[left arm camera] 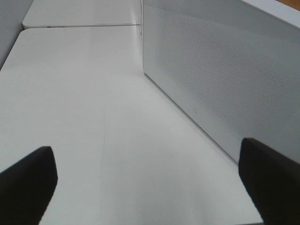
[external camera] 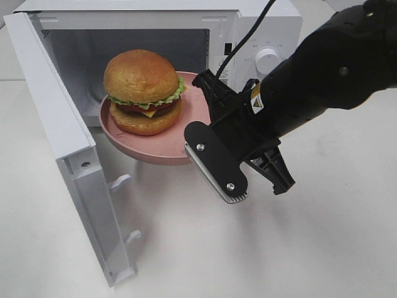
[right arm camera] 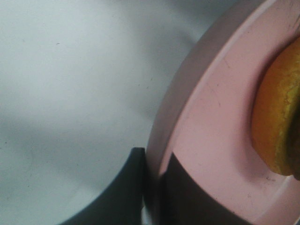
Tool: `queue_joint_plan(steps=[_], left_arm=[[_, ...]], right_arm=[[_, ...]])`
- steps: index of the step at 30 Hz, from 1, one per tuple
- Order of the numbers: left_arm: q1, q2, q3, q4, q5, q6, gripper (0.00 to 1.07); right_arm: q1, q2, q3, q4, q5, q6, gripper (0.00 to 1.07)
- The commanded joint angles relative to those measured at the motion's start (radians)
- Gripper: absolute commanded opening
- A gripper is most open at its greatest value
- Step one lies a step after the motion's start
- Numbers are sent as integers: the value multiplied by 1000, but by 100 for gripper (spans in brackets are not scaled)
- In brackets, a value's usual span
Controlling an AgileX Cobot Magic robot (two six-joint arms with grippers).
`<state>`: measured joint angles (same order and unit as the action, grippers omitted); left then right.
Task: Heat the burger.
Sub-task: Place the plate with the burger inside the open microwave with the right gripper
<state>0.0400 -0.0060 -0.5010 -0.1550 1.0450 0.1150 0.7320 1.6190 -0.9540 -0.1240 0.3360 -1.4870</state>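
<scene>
Right wrist cam crops the burger [right arm camera: 276,117] to 1 blurry bun edge; the plate [right arm camera: 211,140] runs off frame too. The microwave [external camera: 267,18] dial [external camera: 267,60] labels: unreadably tiny.

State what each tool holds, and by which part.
Right tool clamps the pink plate by its rim; the burger sits on it. Left tool holds nothing.

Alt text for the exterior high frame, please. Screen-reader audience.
The robot's black right gripper, shut on the rim of a round pink plate, holds a tall burger with golden buns, lettuce, tomato and cheese at the mouth of an open white microwave. Its door stands open to the left over a white table.
</scene>
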Motion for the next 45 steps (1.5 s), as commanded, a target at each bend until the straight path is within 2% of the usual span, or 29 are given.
queue_joint_plan(steps=[1, 25, 30, 43, 45], left_arm=[[2, -21, 4, -4, -7, 3, 103], [2, -21, 4, -4, -7, 3, 103], [2, -21, 4, -4, -7, 3, 103], [2, -21, 4, -3, -7, 3, 103], [2, -21, 4, -3, -7, 3, 103]], right_arm=[[4, 10, -38, 2, -68, 8, 2], [1, 229, -311, -65, -6, 61, 3], [1, 282, -391, -107, 24, 107, 3], [1, 340, -484, -170, 38, 175, 2], [1, 371, -524, -200, 40, 226, 3]])
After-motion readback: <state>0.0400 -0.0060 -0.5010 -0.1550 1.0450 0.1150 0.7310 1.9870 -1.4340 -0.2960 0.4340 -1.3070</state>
